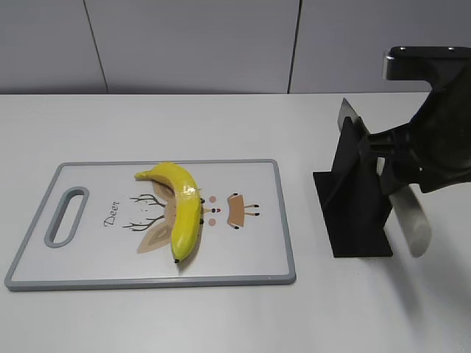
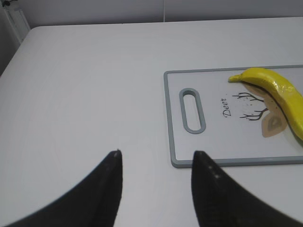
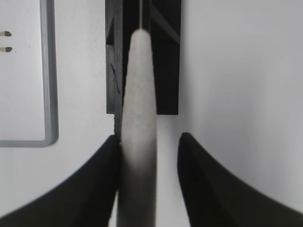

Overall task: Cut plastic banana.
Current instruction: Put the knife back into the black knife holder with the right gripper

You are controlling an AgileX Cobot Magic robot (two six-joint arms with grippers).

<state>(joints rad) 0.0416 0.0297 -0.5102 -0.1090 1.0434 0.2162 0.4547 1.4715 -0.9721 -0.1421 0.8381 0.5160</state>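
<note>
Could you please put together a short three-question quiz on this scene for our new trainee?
1. True or false: the plastic banana lies on the cutting board.
2. The knife handle sits between the fingers of which tool: A left, B right?
3. Fill in: the knife's blade rests in the black ___.

Key: 1 true. 2 B: the right tool is around the handle, with a gap on one side; the left tool is open and empty. 3 stand.

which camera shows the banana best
The exterior view: the whole plastic banana lies curved on the cutting board, both tips visible. The left wrist view catches only part of it, cut off by the right edge. The right wrist view shows none of it, just a board corner, the knife handle and the black stand.
</note>
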